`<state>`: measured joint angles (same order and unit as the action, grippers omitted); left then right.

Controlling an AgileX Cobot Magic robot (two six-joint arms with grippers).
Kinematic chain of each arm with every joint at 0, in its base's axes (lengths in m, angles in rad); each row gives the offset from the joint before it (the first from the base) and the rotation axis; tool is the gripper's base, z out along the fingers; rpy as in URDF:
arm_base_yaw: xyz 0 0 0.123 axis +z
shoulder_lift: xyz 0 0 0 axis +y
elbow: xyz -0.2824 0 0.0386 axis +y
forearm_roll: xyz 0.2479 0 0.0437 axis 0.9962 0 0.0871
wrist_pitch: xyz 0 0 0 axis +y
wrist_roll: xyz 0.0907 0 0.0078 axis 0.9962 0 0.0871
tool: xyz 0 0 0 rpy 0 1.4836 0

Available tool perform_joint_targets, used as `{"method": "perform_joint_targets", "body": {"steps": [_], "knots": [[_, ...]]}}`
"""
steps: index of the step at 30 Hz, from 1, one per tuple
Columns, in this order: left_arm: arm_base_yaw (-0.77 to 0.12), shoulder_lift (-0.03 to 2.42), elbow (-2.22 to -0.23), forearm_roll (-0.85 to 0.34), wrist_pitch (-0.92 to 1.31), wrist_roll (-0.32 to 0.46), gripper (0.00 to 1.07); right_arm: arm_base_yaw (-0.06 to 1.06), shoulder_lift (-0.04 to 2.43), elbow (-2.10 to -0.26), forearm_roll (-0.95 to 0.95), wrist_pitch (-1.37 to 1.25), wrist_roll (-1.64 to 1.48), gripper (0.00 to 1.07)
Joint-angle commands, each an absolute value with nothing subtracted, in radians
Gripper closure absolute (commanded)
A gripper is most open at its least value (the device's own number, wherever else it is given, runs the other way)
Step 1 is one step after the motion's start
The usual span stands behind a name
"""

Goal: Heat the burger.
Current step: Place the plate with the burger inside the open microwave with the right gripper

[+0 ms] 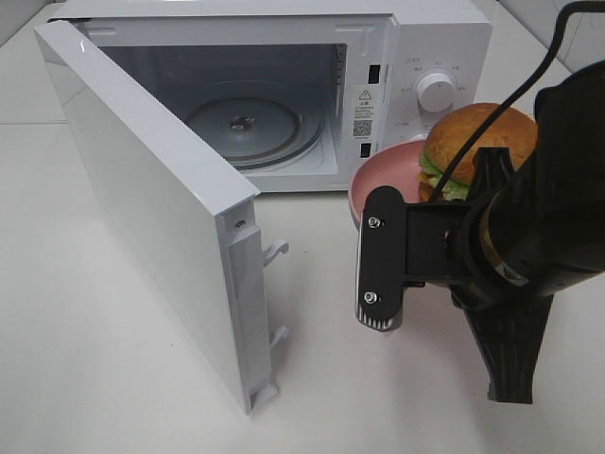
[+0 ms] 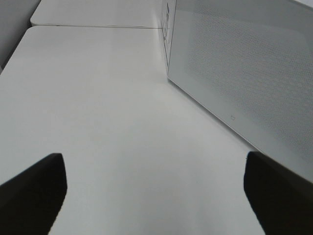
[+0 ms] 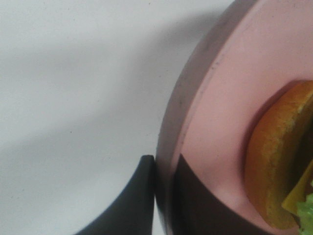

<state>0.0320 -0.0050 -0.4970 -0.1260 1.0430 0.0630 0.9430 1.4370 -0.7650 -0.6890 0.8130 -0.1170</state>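
Burger (image 1: 477,137) sits on a pink plate (image 1: 383,175) at the right of the scene, just right of the open mouth of a white microwave (image 1: 416,57). Its door (image 1: 151,218) stands swung wide to the left, and nothing rests on the glass turntable (image 1: 241,123) inside. Right gripper (image 3: 164,196) has its jaws clamped on the plate's rim, one finger inside the rim and one outside. Left gripper (image 2: 156,196) hangs over the table (image 1: 95,378) beside the door's outer face, jaws wide apart and holding nothing.

The step in hand appears to be carrying the plate into the microwave. A rim grip leaves the burger's weight hanging off one side, so the plate likely needs a slow, level lift. It should clear the sill, travel left and far, and settle centred on the turntable.
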Motion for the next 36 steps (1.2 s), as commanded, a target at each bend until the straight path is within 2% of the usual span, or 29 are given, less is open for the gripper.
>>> {"method": "perform_joint_targets", "body": {"steps": [1, 8, 29, 36], "knots": [[0.037, -0.032, -0.494, -0.134, 1.038, 0.063, 0.17, 0.947, 1.425, -0.766, -0.758, 0.775, -0.152, 1.06], [0.037, -0.032, -0.494, -0.134, 1.038, 0.063, 0.17, 0.947, 1.425, -0.766, -0.760, 0.664, -0.298, 1.06], [0.037, -0.032, -0.494, -0.134, 1.038, 0.063, 0.17, 0.942, 1.425, -0.766, -0.759, 0.437, -0.444, 1.05], [0.037, -0.032, -0.494, -0.134, 1.038, 0.063, 0.17, 0.834, 1.425, -0.766, -0.662, 0.329, -0.684, 1.05]]}}
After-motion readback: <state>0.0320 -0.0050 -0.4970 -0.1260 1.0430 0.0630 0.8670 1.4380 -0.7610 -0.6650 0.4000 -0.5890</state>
